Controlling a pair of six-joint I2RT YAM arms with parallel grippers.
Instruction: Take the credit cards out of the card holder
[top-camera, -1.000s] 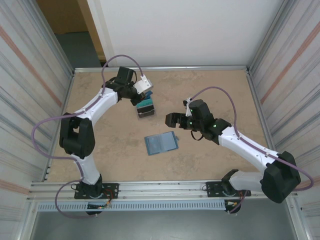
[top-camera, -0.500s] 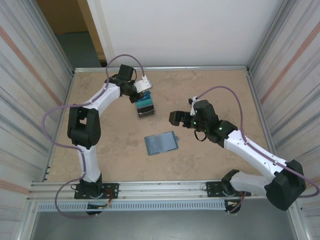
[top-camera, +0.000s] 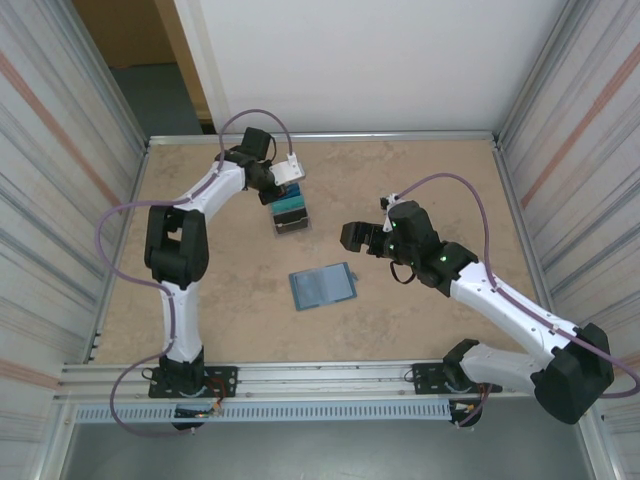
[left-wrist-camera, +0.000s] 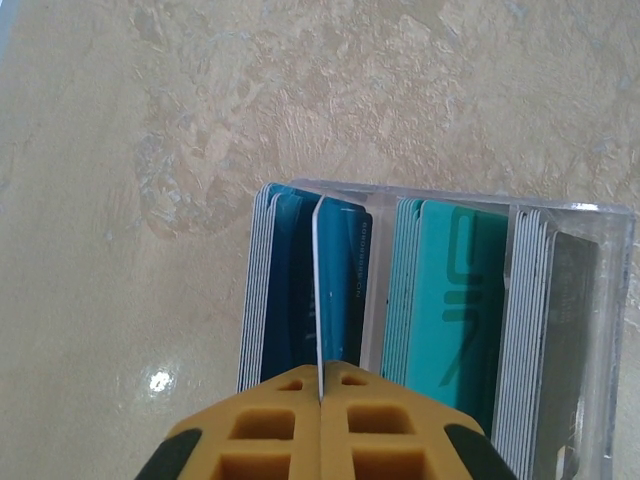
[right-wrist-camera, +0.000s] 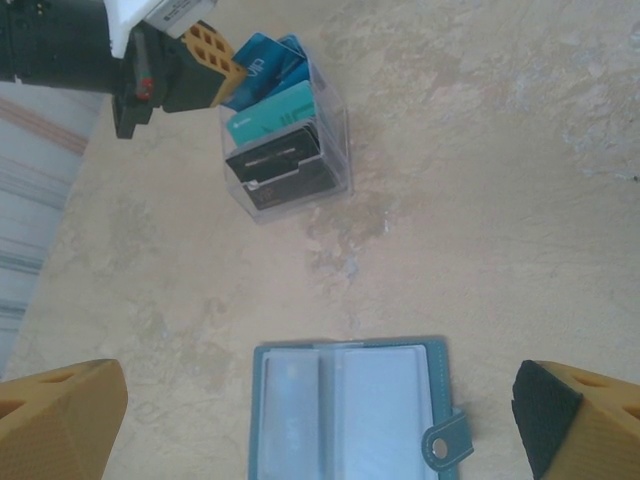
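Over a clear box (left-wrist-camera: 622, 330) of credit cards (left-wrist-camera: 455, 300), left gripper (left-wrist-camera: 321, 385) is pinching one blue card (left-wrist-camera: 345, 275); right gripper (top-camera: 350, 236) is hanging wide near the seemingly empty card holder (right-wrist-camera: 345, 410).

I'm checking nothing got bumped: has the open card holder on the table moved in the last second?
No. The card holder lies where it was, same gap from the clear card box beyond it.

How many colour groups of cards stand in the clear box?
3. Blue cards at one end, teal cards in the middle, dark cards at the other end of the clear box. Single cards within each stack cannot be counted.
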